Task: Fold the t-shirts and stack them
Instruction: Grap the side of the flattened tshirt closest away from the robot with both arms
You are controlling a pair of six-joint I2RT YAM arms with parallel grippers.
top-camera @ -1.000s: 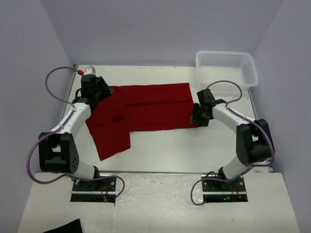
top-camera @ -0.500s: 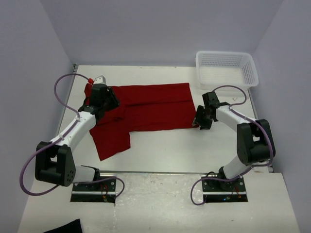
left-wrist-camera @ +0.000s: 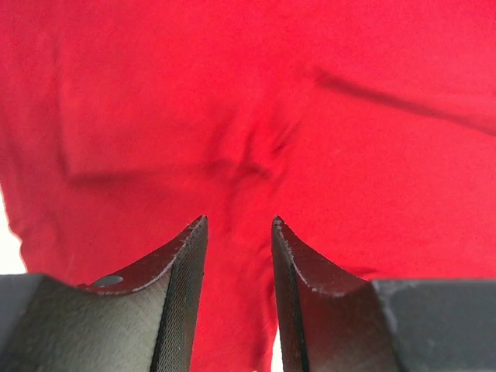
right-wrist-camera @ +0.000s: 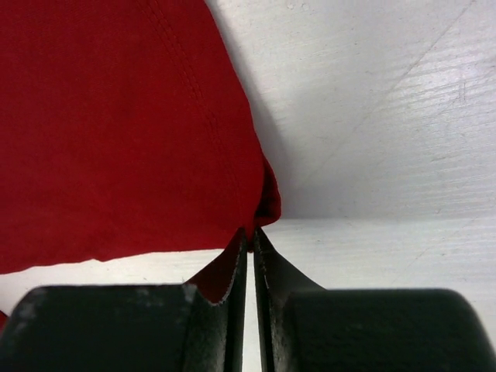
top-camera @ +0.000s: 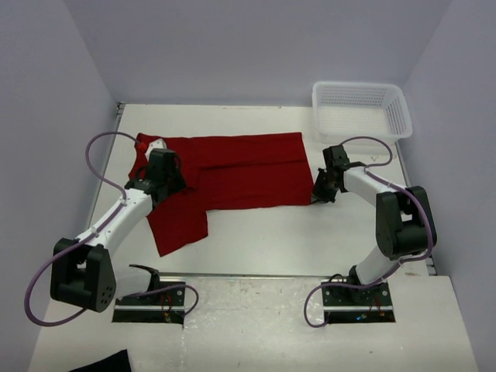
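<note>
The dark red t-shirt point(top-camera: 240, 170) lies spread across the middle of the table, one part hanging toward the near left. In the top view my left gripper point(top-camera: 177, 178) hovers over the shirt's left part. The left wrist view shows it point(left-wrist-camera: 238, 223) open, jaws apart above wrinkled red cloth point(left-wrist-camera: 248, 93). My right gripper point(top-camera: 316, 194) sits low at the shirt's near right corner. In the right wrist view it point(right-wrist-camera: 249, 231) is shut on the corner hem of the t-shirt point(right-wrist-camera: 116, 116), with a small fold pinched at the tips.
A white mesh basket point(top-camera: 399, 116) stands at the far right corner of the table. A black cloth scrap point(top-camera: 105, 363) lies on the near ledge at the bottom left. Walls close in the table on the left, back and right.
The right gripper dropped onto the shirt's near right corner and shut on it. The left arm swung from the far left corner toward the near side, uncovering the shirt's far left end.
</note>
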